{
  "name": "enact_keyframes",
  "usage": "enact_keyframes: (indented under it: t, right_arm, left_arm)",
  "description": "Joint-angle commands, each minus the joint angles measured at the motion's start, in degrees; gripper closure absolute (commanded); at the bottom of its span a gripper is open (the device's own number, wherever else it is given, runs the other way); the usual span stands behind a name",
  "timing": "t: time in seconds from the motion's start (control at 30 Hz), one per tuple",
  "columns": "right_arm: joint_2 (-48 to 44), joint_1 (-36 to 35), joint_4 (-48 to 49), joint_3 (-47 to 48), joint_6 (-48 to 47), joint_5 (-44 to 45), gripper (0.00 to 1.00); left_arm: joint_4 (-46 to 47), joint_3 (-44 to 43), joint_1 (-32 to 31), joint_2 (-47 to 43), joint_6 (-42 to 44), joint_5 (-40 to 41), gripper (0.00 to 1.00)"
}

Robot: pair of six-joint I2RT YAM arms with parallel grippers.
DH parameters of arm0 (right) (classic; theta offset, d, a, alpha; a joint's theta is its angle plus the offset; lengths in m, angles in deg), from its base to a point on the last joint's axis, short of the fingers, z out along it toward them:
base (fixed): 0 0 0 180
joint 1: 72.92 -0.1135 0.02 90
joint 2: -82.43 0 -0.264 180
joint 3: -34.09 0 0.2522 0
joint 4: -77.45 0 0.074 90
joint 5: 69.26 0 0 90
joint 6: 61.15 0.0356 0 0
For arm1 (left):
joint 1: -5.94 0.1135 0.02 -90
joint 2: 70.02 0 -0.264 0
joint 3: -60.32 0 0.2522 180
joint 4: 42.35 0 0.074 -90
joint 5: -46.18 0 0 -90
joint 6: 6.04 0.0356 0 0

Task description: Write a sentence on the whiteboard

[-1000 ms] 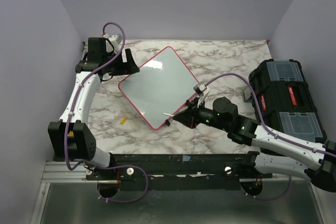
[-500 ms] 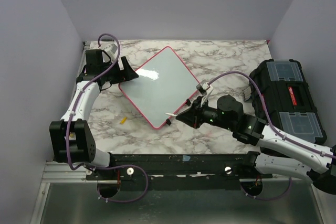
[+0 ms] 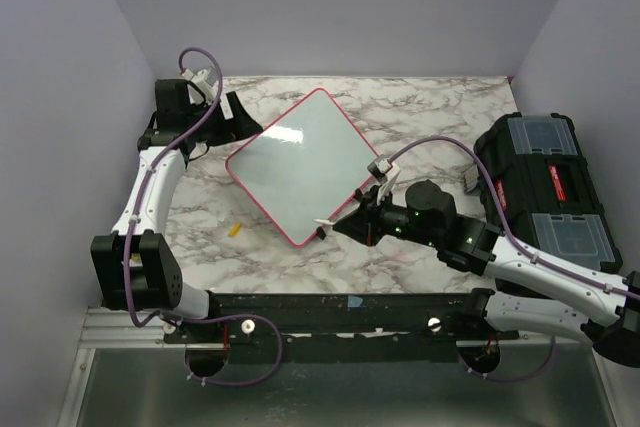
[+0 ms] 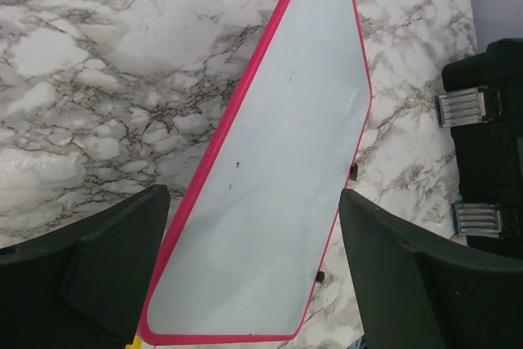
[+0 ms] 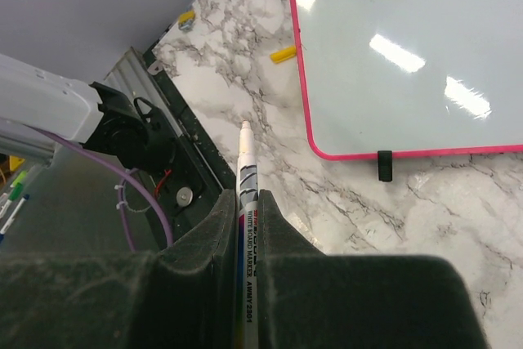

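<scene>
The whiteboard [image 3: 300, 162] lies flat on the marble table, turned like a diamond, with a pink rim and small black clips on its near right edge. Its white face [image 4: 278, 169] carries only a few dark specks; I can make out no sentence on it. My left gripper [image 3: 238, 119] hovers open at the board's far left corner, its jaws [image 4: 253, 198] spread much narrower than the board's sides. Off the near corner, my right gripper [image 3: 345, 222] is shut on a whiteboard marker [image 5: 244, 171], its bare tip pointing left.
A black toolbox [image 3: 545, 192] stands at the right edge of the table, also seen in the left wrist view [image 4: 490, 120]. A small yellow cap [image 3: 235, 229] lies on the marble left of the board's near corner. Purple walls close in on three sides.
My left wrist has barely moved, with the gripper still open over the board's corner. The right gripper has barely shifted and keeps its hold on the marker.
</scene>
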Motion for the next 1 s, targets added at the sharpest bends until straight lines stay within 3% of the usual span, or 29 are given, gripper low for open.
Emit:
enact_keyframes:
  t: [0.0, 0.2, 0.63, 0.97]
  right_arm:
    - [0.87, -0.23, 1.27, 1.18, -1.23, -1.98, 0.99]
    - [0.15, -0.26, 1.01, 1.17, -1.49, -1.96, 0.99]
    - [-1.69, -0.23, -0.35, 0.57, -1.75, -2.68, 0.99]
    - [-2.69, -0.23, -0.09, -0.21, -1.32, -3.60, 0.99]
  left_arm:
    - [-4.41, -7.07, 0.36, 1.10, -0.38, -0.40, 0.09]
    - [-9.38, -13.62, -0.13, 6.27, 2.28, 4.49, 0.07]
    - [-13.00, -17.62, -1.82, 15.33, 5.90, -4.56, 0.15]
    - [-13.48, -18.94, -2.44, 20.04, 7.62, -10.03, 0.39]
